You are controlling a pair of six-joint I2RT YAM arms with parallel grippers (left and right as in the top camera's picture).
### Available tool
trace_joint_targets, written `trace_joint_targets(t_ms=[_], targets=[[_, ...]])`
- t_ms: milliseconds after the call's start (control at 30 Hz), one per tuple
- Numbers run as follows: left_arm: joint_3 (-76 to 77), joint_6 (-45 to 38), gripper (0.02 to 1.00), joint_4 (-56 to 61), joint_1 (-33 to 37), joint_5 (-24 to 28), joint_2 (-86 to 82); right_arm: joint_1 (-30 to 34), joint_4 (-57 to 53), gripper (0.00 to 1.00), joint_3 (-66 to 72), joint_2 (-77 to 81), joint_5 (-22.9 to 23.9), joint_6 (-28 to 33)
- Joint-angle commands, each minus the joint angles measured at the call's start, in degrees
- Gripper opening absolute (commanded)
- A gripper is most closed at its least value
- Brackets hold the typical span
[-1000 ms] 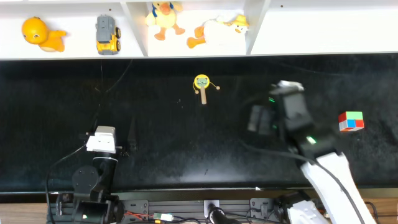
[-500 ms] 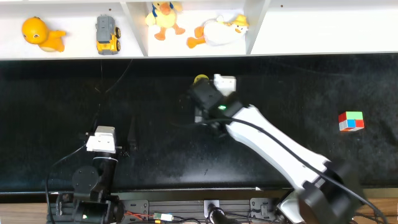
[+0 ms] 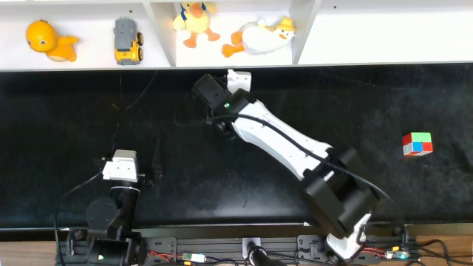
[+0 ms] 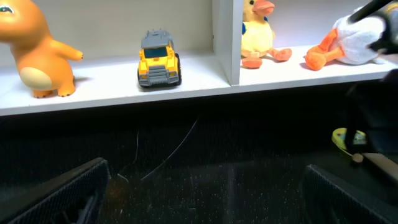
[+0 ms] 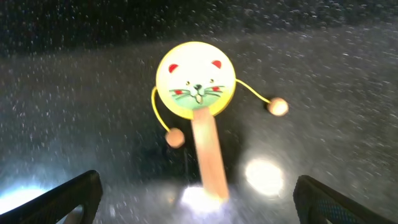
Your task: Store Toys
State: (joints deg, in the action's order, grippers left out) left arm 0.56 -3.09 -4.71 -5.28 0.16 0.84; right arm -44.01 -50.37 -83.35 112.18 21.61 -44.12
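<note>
A yellow rattle drum point(image 5: 196, 81) with a cat face, a wooden handle point(image 5: 208, 158) and two beads on strings lies on the black table. My right gripper point(image 5: 196, 190) hangs over it, open, its fingers wide on either side of the handle's end. In the top view the right arm stretches across to the back middle, where the right gripper point(image 3: 209, 92) covers the toy. The left wrist view catches the drum's edge point(image 4: 344, 138) beside that arm. My left gripper point(image 4: 205, 186) stands open with nothing in it at the front left point(image 3: 120, 166).
A colour cube point(image 3: 417, 144) sits at the table's right. The white shelf point(image 3: 369, 44) along the back holds an orange figure point(image 3: 48, 38), a yellow truck point(image 3: 127, 41), a plush duck point(image 3: 196, 21) and a white plush duck point(image 3: 259, 37).
The right arm has swung from the table's right side to the back middle and now covers the rattle drum in the top view. The left arm has not moved.
</note>
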Motion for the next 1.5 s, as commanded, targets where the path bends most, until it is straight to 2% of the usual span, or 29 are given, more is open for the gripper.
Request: trace_joint_targets(t_ms=[33,333,567,633,1033,1100,1200,1333,1433,1500], targets=[[-0.1,0.0,0.996,-0.2,-0.3,-0.3,-0.7,0.0,0.0,0.998,-3.1,2.9,-0.2,-0.7],[-0.1,0.0,0.998,-0.2,-0.3,-0.3,-0.7,1.4,-0.3,0.956,-3.8,4.8,-1.0,-0.7],[-0.1,0.0,0.998,-0.2,-0.3,-0.3,-0.7,2.9,-1.1,0.812,-3.8,4.9,-1.7,-0.7],[-0.1,0.0,0.998,-0.2,-0.3,-0.3,-0.7,3.2,-1.8,0.715,-3.8,4.9,-2.4,-0.7],[-0.1,0.0,0.998,-0.2,-0.3,-0.3,-0.7,3.1,-2.9,0.709,-3.8,7.2,-6.0,-0.5],[-0.1,0.0,0.998,-0.2,-0.3,-0.3,-0.7,3.1,-3.0,0.678,-3.8,7.9,-6.6,-0.5],[-0.1,0.0,0.998,-0.2,-0.3,-0.3,-0.7,3.1,-3.0,0.551,-3.8,8.5,-6.8,-0.5],[-0.1,0.0,0.998,-0.2,-0.3,-0.3,-0.7,2.9,-3.0,0.237,-3.8,8.6,-6.8,-0.5],[-0.1,0.0,0.998,-0.2,-0.3,-0.3,-0.7,2.6,-3.2,0.088,-3.8,8.6,-6.8,-0.5],[-0.1,0.0,0.998,-0.2,-0.3,-0.3,-0.7,2.1,-3.6,0.042,-3.8,8.5,-6.8,-0.5]])
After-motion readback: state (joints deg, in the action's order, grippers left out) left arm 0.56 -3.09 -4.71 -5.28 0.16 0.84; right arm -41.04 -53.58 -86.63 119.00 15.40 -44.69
